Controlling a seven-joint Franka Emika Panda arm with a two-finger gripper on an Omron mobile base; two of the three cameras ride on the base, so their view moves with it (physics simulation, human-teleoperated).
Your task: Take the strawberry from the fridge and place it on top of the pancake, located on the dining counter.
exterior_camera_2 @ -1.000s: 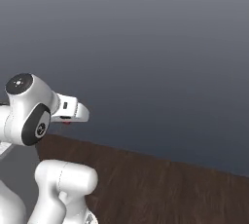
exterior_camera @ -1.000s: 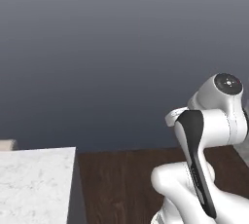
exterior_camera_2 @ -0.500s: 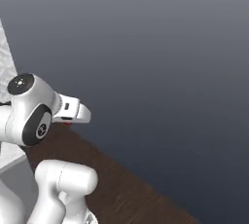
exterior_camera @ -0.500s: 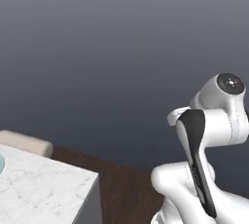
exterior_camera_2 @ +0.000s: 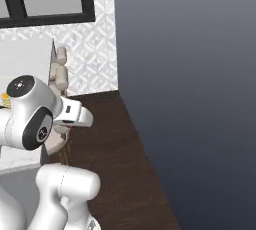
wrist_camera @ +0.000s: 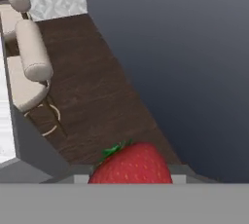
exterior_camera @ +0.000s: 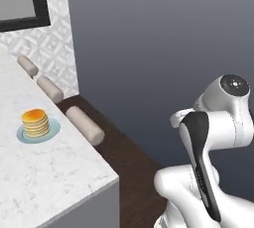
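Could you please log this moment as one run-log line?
phase: carrying | gripper: shut on small red strawberry | target: tan pancake stack on pale teal plate, white marble dining counter | placed: not yet

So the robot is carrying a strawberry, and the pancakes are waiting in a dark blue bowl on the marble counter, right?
Not quite. The left base view shows the pancake stack on a pale teal plate, not in a blue bowl. The rest holds: the strawberry is carried, and the dining counter is marble.

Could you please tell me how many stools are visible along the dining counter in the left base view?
3 stools line the dining counter edge: nearest beside the pancake, middle farther back, farthest near the patterned wall. More may be hidden out of frame.
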